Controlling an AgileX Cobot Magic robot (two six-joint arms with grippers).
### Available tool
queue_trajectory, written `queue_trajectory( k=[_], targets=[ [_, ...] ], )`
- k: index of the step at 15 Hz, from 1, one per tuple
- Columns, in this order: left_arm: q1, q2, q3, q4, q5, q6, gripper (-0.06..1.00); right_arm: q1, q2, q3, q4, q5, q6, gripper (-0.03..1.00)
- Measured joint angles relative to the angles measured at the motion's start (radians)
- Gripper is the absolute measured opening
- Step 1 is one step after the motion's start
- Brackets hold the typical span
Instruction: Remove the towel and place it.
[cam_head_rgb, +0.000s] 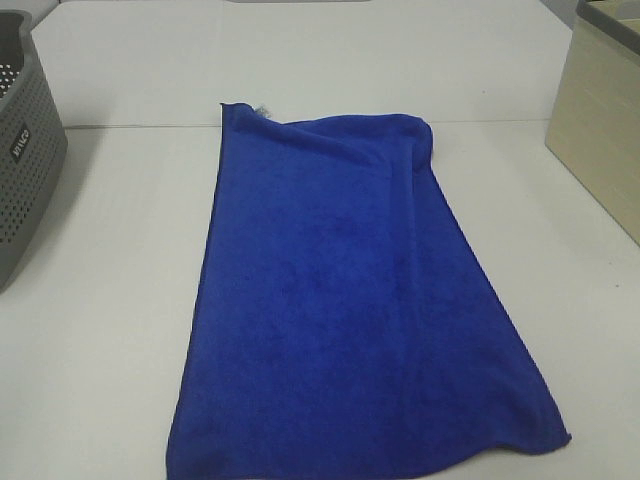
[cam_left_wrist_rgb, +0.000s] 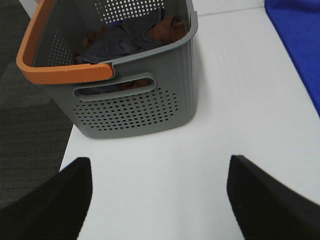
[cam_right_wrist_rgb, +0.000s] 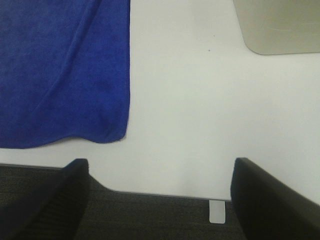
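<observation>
Towel: I see the royal-blue towel (cam_head_rgb: 345, 300) spread flat down the middle of the white counter (cam_head_rgb: 110, 330), running from the far part of the counter to the near edge. Its far edge is a little rumpled, with a small pale tag (cam_head_rgb: 263, 109) at the far left corner. The near edge curls slightly at its right corner.

Left tool: on my left wrist view the left tool (cam_left_wrist_rgb: 160, 200) stands with its two black fingers (cam_left_wrist_rgb: 55, 200) wide apart, nothing between them but bare counter. It touches nothing I can see.

Right tool: the right tool (cam_right_wrist_rgb: 160, 200) is likewise spread wide, black fingers (cam_right_wrist_rgb: 270, 200) at either side of the view, nothing held. It hangs over the near edge of the counter, with dark floor (cam_right_wrist_rgb: 160, 215) showing below that edge.

Towel by right tool: the towel's near right corner (cam_right_wrist_rgb: 112, 135) lies on the counter close to the near edge, apart from both fingers.

Basket: a grey perforated basket (cam_left_wrist_rgb: 135, 105) with an orange handle (cam_left_wrist_rgb: 60, 70) stands at the left edge of the counter, with dark and brown cloth (cam_left_wrist_rgb: 135, 35) inside. It is well apart from the towel.

Box: a beige box (cam_head_rgb: 600, 130) stands at the right edge of the counter, clear of the towel.

Neither arm shows in the high view.
</observation>
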Motion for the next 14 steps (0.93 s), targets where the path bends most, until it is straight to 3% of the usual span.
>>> queue_trajectory(
  k=[2,5,8,14],
  targets=[
    [0.000,-0.071,0.018,-0.038,0.037,0.014,0.71,0.000,-0.100,0.045,0.007,0.003,0.000,0.76],
    [0.000,-0.076,0.042,-0.152,0.060,0.138,0.71,0.001,-0.108,0.068,0.010,-0.059,0.000,0.76],
    [0.000,-0.076,0.042,-0.168,0.059,0.157,0.71,0.003,-0.108,0.091,0.019,-0.106,0.000,0.76],
    [0.000,-0.076,0.042,-0.163,0.059,0.096,0.71,0.003,-0.108,0.093,0.019,-0.112,-0.002,0.76]
  ],
)
